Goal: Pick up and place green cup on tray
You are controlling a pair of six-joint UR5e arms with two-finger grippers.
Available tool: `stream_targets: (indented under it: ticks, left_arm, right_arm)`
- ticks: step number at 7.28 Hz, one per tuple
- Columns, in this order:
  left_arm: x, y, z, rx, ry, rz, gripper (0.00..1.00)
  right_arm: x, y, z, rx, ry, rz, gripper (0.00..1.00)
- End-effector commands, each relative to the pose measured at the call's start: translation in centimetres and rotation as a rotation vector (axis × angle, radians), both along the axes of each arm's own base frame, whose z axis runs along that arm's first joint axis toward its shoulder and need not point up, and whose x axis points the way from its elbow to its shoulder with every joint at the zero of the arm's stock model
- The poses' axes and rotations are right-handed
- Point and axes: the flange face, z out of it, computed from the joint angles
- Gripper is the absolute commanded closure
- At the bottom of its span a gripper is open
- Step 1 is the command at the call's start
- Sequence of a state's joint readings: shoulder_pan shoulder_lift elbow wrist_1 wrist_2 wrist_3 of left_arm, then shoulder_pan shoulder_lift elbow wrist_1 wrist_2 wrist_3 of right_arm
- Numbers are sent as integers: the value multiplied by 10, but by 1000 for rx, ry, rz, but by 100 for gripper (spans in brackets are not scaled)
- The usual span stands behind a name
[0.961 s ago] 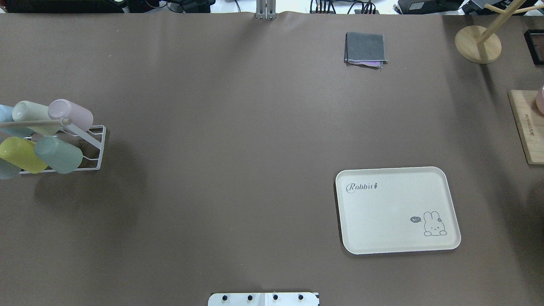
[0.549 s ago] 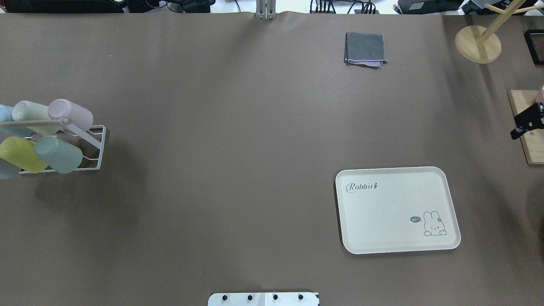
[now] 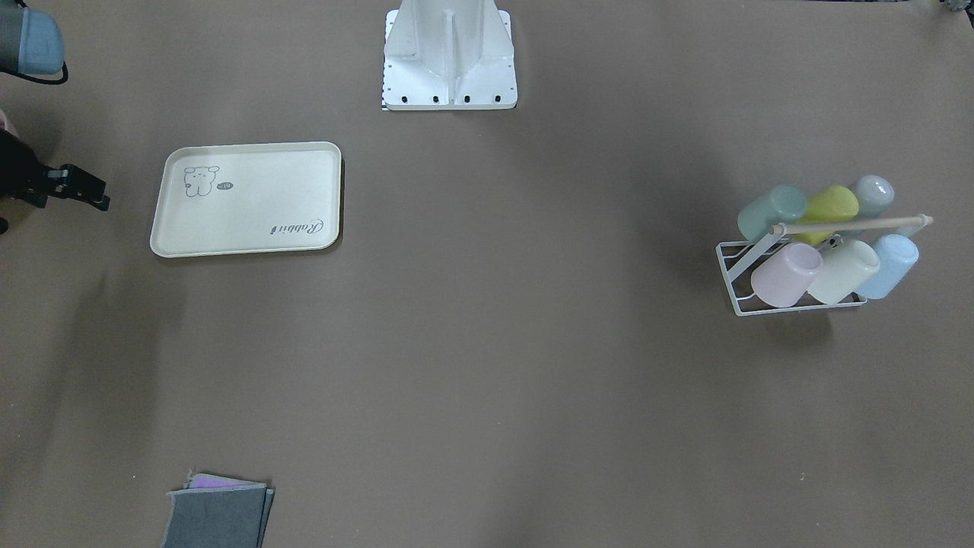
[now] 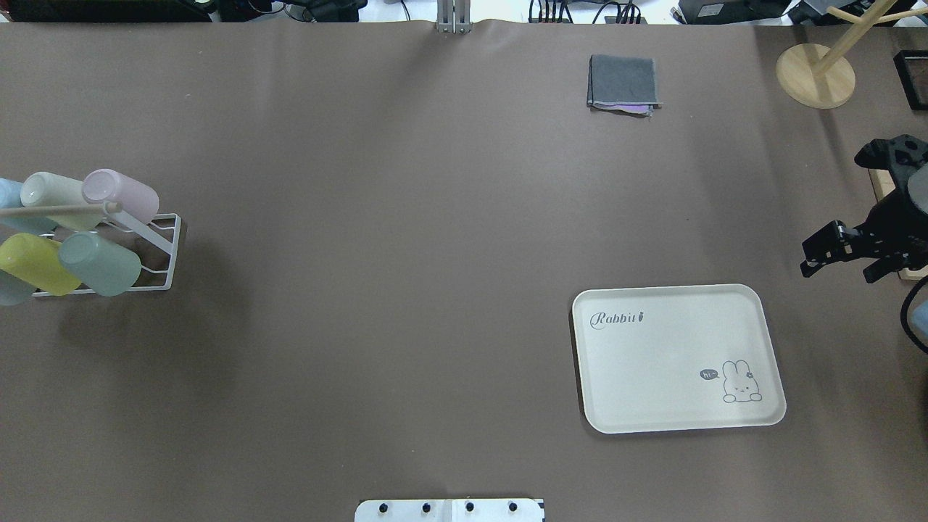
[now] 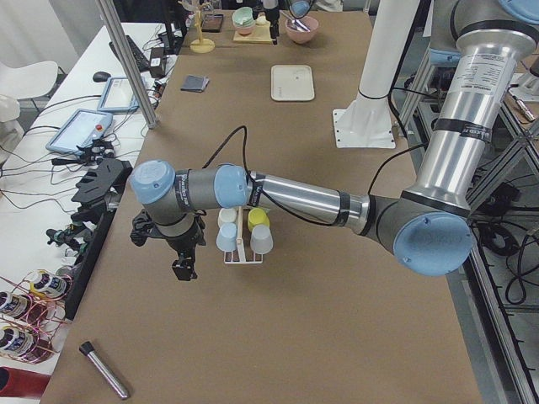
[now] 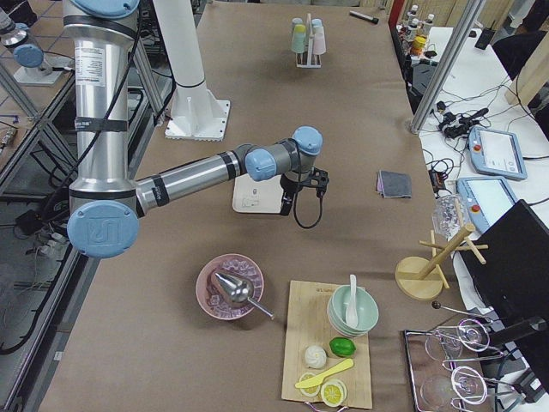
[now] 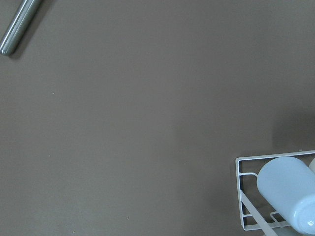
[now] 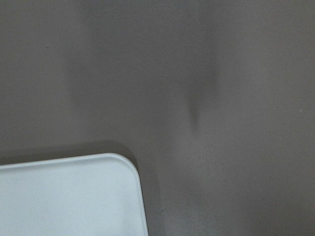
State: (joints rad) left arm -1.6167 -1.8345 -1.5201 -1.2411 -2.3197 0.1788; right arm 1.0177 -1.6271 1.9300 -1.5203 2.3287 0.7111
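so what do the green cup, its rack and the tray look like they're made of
Green cup: likely plastic, with a matte, evenly pale surface.
Rack: thin white wire, probably coated metal.
Tray: cream, smooth, printed; plastic or melamine, can't tell which.

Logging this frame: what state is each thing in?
green cup: tilted on the rack, not gripped
tray: flat on table, empty
right gripper: open, empty, beside tray
left gripper: near rack, open or shut unclear
grey cloth: folded
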Motion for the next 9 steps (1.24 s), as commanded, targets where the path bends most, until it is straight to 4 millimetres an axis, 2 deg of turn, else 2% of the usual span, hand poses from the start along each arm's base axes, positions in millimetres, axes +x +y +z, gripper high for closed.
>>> stream_targets:
  ticks: [1,2,4,5,6,7,8,9]
  left_arm:
    - [0,5,12,-19,-1,0,2]
    - [0,5,12,-15,-1,1,2]
    - [0,5,11,-15,1,-3,2]
    - [-1,5,4,-7,1,-8,2]
    - [-3,20,-1,17,-3,-6,2]
    - [-2,23,-16,47,2,-8,2]
    - [-1,30,-14,50,-6,-6,2]
    - [2,39,2,42,-5,-7,2]
  right_arm:
    - [-36,21,5,55,15,-10,2]
    - [-48,27,6,74,25,-30,2]
    - [-59,29,9,101,-1,-41,3]
    - [-64,31,10,116,-8,-49,6]
    - [-72,33,16,122,-13,-63,6]
    - [-78,34,27,127,-16,-73,10]
    - [-83,35,36,118,-10,-83,13]
    - [-87,36,43,108,-4,-92,18]
